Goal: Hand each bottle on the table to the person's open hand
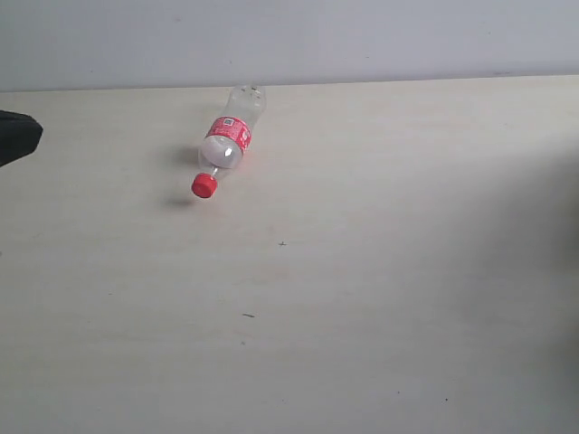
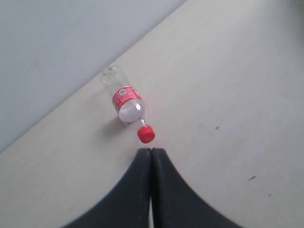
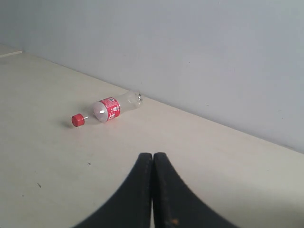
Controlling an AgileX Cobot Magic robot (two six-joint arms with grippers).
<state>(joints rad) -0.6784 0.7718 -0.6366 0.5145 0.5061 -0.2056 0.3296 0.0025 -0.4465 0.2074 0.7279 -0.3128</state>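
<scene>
A small clear plastic bottle with a red label lay on its side on the wide, flat, pale beige wooden table. In the exterior view it was at about 11 o'clock from the middle of the picture. It was close to the far edge of the table, where the plain pale grey wall began. Its round red cap pointed toward 7 o'clock and its bottom end pointed toward 1 o'clock, almost at the table's edge. A bright spot of light shone on the bottle near its neck. Nothing touched it. A few tiny dark specks sat on the table, toward 5 o'clock from the bottle and well apart from it. Between 9 and 10 o'clock, at the very edge of that view, a black rounded shape poked in, too cut off to tell what it was. The left gripper had its two black fingers pressed flat together, with nothing between them. Its tips were high above the table and well apart from the red cap. The right gripper was the same, with its fingers pushed tight together and holding nothing, and it was well apart from the bottle.
</scene>
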